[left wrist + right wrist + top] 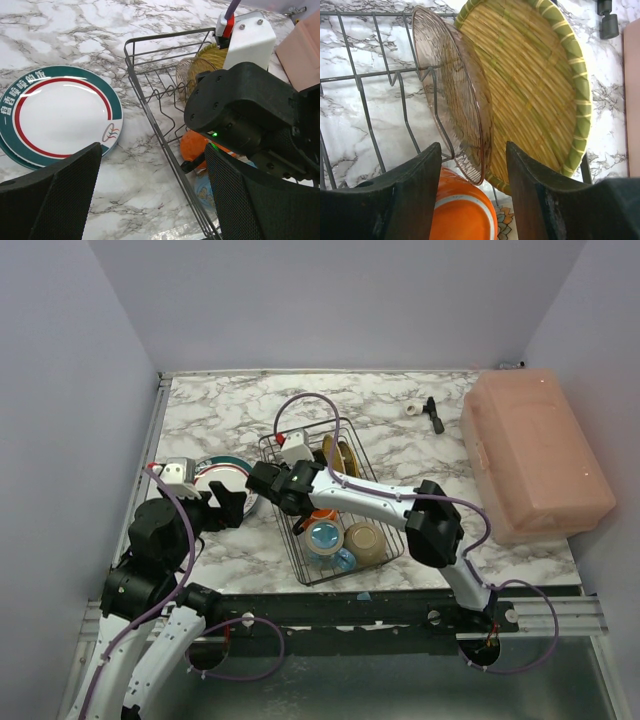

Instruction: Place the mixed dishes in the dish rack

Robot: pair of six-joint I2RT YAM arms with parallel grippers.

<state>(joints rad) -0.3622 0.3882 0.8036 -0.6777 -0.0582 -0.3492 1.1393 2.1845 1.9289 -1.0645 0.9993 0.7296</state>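
**Green-rimmed plate (60, 117) waits on the table under the spread left gripper (152, 150); in the dish rack (150, 115), the right gripper (472, 150) stands spread astride the pink plate (455, 95).**
The right gripper should probably rise straight up, nudging neither the pink plate nor the woven plate (530, 85) leaning beside it. White marble table (400, 430), pink box (535, 455) at right, lilac walls.

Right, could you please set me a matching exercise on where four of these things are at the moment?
Things:
1. green-rimmed plate
2. clear pink plate
3. orange mug
4. pink box

Places:
A. on the table, right of the rack
B. standing on edge between the rack's wires
C. flat on the table, left of the rack
D. inside the rack, next to the blue mug

Pairs: 1-C, 2-B, 3-D, 4-A
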